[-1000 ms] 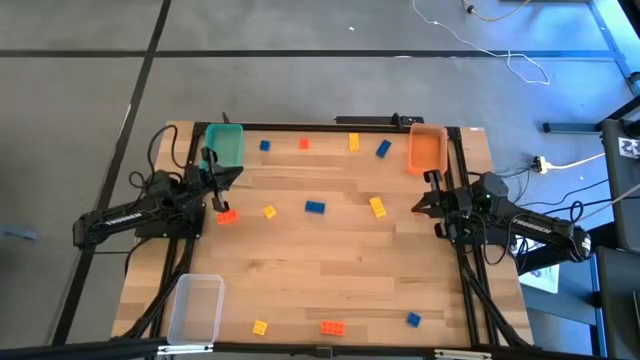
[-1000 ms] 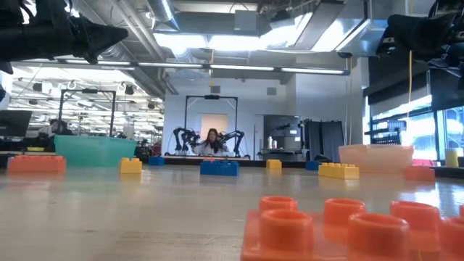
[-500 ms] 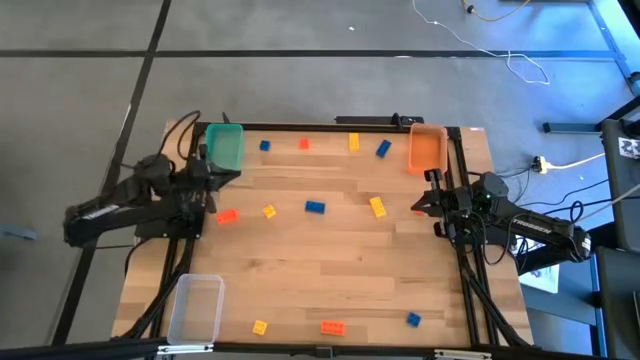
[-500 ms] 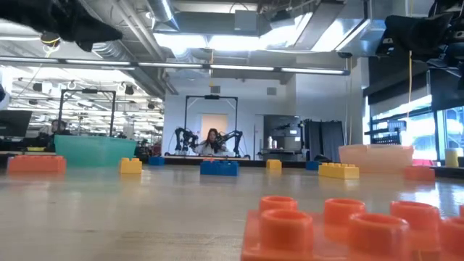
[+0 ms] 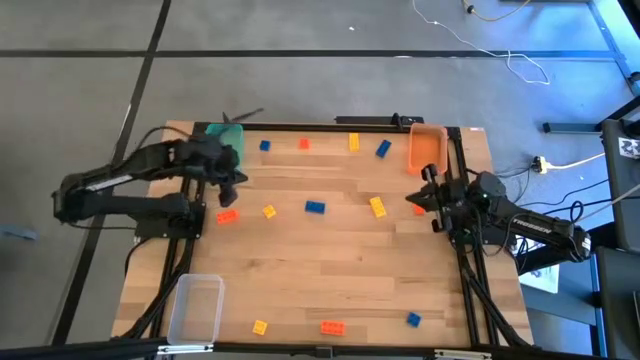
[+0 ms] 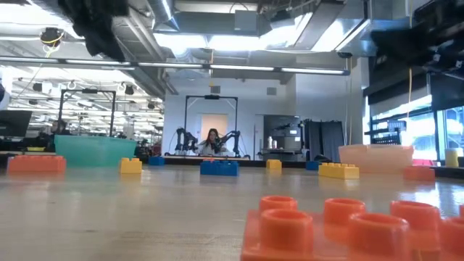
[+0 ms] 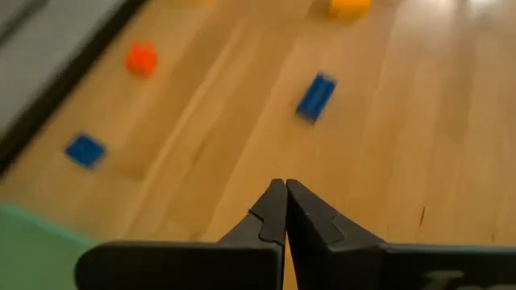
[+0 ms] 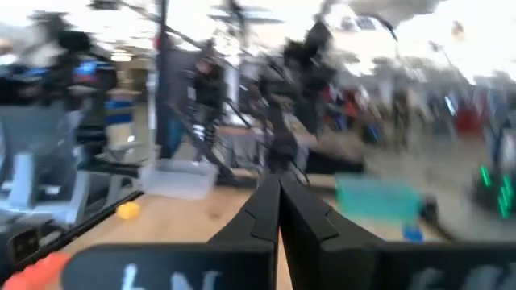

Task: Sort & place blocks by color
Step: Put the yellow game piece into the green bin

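I count 12 blocks (image 5: 315,208) on the wood table (image 5: 330,270), by the high view: 4 blue, 4 yellow, 4 orange-red; tiny studded bricks; 3 sit along the near edge by the clear bin (image 5: 196,307), 5 mid-table, 4 in the far row between green bin (image 5: 228,146) & orange bin (image 5: 427,148); grey floor around; L gripper (image 7: 285,211) pinched closed, holding nothing, over the green bin's near end; R gripper (image 8: 278,201) closed & empty too, just near of the orange bin.
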{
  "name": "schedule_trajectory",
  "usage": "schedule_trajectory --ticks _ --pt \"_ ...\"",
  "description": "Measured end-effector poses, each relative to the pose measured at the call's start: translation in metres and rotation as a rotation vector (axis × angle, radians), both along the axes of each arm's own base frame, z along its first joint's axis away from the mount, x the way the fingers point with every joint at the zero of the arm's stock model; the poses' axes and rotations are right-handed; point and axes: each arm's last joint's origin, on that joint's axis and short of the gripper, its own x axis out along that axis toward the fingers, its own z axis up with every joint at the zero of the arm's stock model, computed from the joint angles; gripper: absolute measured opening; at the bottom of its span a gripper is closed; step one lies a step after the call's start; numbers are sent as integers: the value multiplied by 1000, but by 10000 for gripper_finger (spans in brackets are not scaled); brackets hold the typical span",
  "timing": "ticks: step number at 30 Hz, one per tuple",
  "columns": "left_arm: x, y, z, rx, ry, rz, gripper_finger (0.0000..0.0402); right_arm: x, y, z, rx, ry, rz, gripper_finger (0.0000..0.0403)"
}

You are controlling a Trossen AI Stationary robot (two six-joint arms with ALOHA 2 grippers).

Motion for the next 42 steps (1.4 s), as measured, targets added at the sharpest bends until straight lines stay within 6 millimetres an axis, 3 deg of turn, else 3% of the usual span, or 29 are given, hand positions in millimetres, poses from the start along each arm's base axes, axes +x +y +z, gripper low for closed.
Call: schedule_trajectory --ticks 4,9,16,32,38,42 --pt "14 3 -5 -92 30 6 0 1 -1 -6 127 145 -30 12" --pt "21 3 -10 -182 39 -50 0 -3 0 4 239 329 -56 12" --pt "21 2 -10 -192 31 -66 0 -8 -6 14 460 504 -327 12" --pt "25 3 -13 -337 28 93 0 -6 -7 10 489 551 -365 12" --pt "32 3 -18 -478 3 421 0 -6 -7 10 488 553 -365 12" --pt "35 2 -21 -467 36 424 0 -6 -7 10 488 554 -364 12"
